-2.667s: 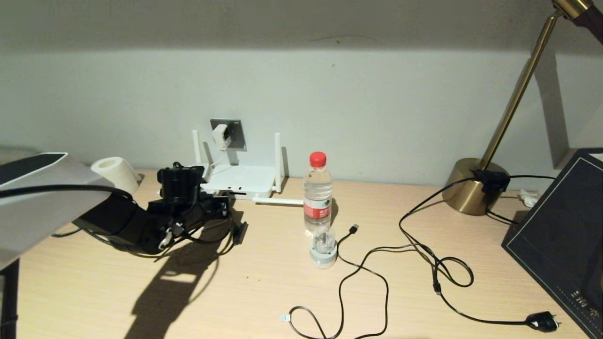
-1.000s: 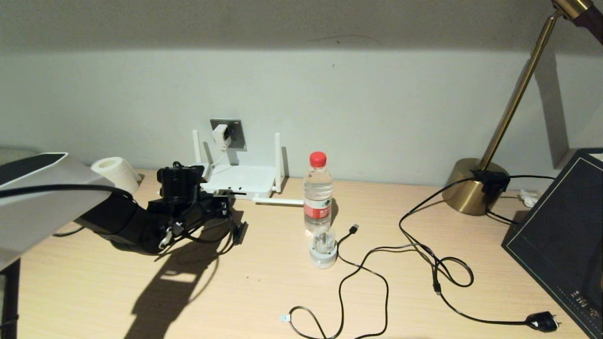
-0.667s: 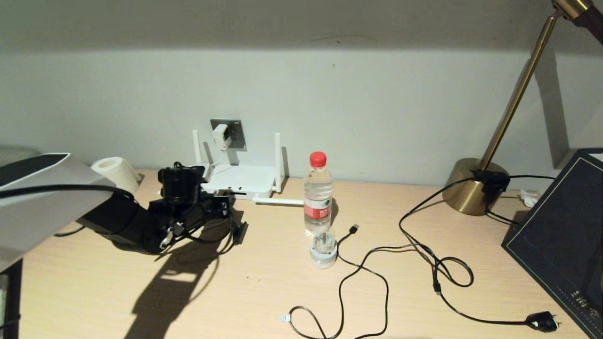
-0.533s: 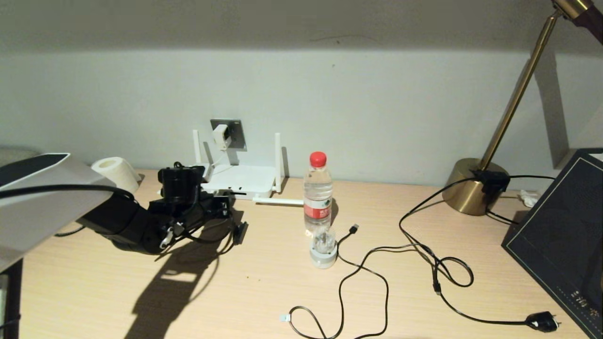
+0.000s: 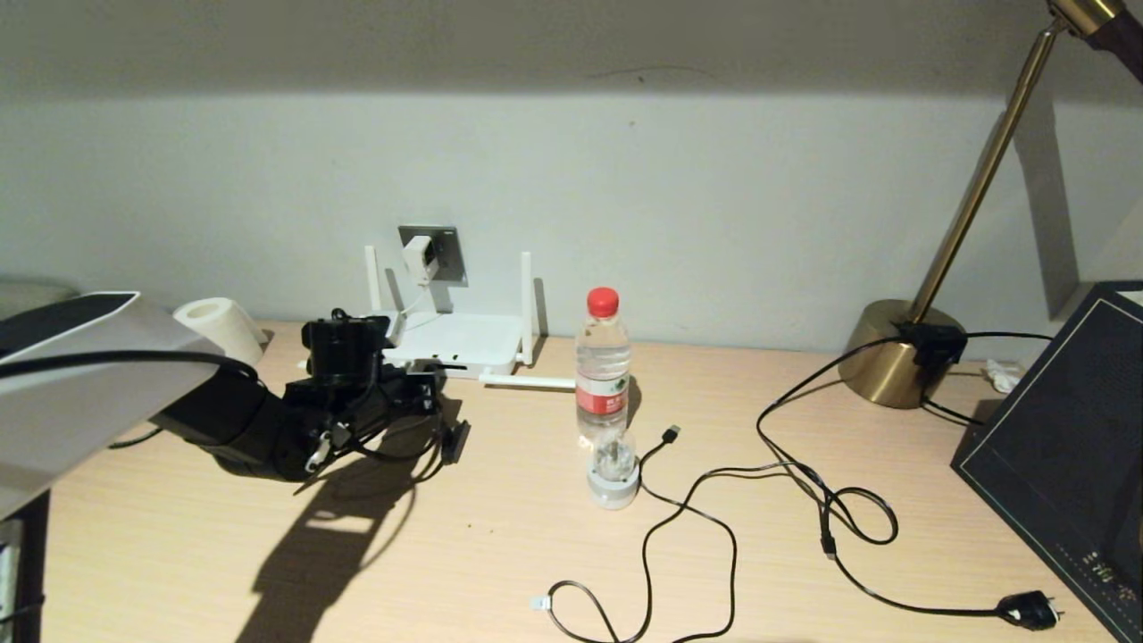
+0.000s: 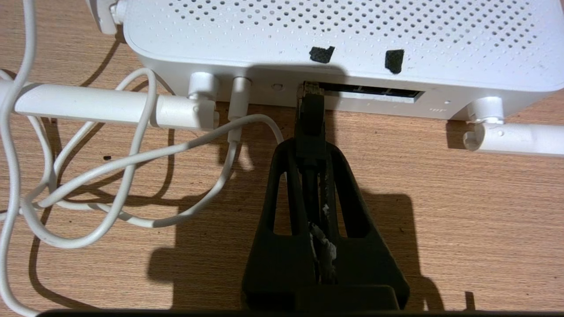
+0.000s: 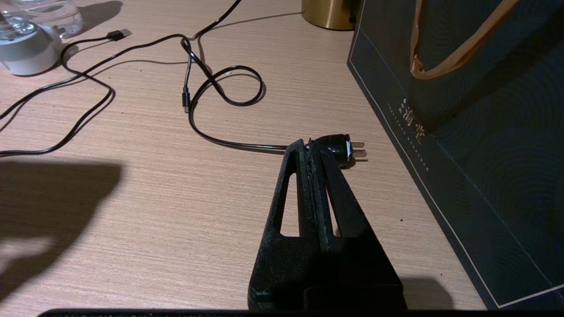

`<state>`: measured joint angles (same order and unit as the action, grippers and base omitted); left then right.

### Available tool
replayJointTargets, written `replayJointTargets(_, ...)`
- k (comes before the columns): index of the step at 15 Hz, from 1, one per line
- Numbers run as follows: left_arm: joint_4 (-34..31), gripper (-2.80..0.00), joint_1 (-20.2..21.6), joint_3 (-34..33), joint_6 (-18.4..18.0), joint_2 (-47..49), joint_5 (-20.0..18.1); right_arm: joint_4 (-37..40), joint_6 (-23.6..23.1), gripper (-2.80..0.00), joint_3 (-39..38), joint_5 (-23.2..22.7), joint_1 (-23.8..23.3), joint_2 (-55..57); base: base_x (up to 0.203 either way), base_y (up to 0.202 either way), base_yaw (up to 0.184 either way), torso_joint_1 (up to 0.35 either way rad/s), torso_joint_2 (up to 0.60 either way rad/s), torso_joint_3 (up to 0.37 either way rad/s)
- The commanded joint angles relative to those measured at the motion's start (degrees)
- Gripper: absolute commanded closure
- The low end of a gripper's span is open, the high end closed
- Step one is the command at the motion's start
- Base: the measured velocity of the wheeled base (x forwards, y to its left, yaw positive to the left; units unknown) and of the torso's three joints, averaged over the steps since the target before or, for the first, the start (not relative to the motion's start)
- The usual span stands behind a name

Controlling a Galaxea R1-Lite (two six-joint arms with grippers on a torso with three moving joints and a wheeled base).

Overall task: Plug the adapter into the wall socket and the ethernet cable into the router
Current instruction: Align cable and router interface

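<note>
The white router (image 5: 457,342) lies flat against the wall, two antennas upright. The white adapter (image 5: 416,257) sits in the grey wall socket (image 5: 446,255) above it, its thin cord hanging down. My left gripper (image 5: 435,386) is low over the table in front of the router's port edge. In the left wrist view the left gripper (image 6: 311,147) is shut on the black boot of the ethernet cable (image 6: 311,116). The clear connector tip is at the first port of the router (image 6: 335,39). My right gripper (image 7: 310,147) is shut and holds nothing.
A water bottle (image 5: 602,366) and a small white-based gadget (image 5: 613,473) stand mid-table. Black cables sprawl to the right, one USB-tipped (image 5: 671,434), one ending in a chunky plug (image 7: 338,148). Also here are a brass lamp base (image 5: 896,355), a dark bag (image 5: 1063,446), a paper roll (image 5: 219,327) and white cord loops (image 6: 110,176).
The left arm has crept a little toward the router with the cable still held. Nothing else has moved.
</note>
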<state>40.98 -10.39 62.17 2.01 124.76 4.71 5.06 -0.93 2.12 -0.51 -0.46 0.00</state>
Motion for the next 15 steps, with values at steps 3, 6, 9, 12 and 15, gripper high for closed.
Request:
replayJointTargets(3,0.15,0.00,-0.16,0.05,0.10,0.14,0.04,0.04,-0.04,0.00,-0.01,-0.02,0.02,0.08,0.000,0.000,0.000,0.000,0.00,0.000)
replayJointTargets(6,0.15,0.00,-0.42,0.29,0.10,0.13,0.04,0.00,-0.04,0.00,-0.01,-0.02,0.02,0.00,0.000,0.000,0.000,0.000,0.00,0.000)
replayJointTargets(9,0.15,0.00,-0.67,0.49,0.10,0.22,0.04,0.04,-0.04,0.00,-0.01,-0.02,0.02,0.03,0.000,0.000,0.000,0.000,0.00,0.000)
replayJointTargets(12,0.15,0.00,-0.77,0.58,0.10,0.22,0.04,0.04,-0.04,0.00,-0.01,-0.02,0.02,0.00,0.000,0.000,0.000,0.000,0.00,0.000)
replayJointTargets(15,0.15,0.00,-0.86,0.58,0.10,0.13,0.04,0.04,-0.04,0.00,-0.01,-0.02,0.02,0.00,0.000,0.000,0.000,0.000,0.00,0.000)
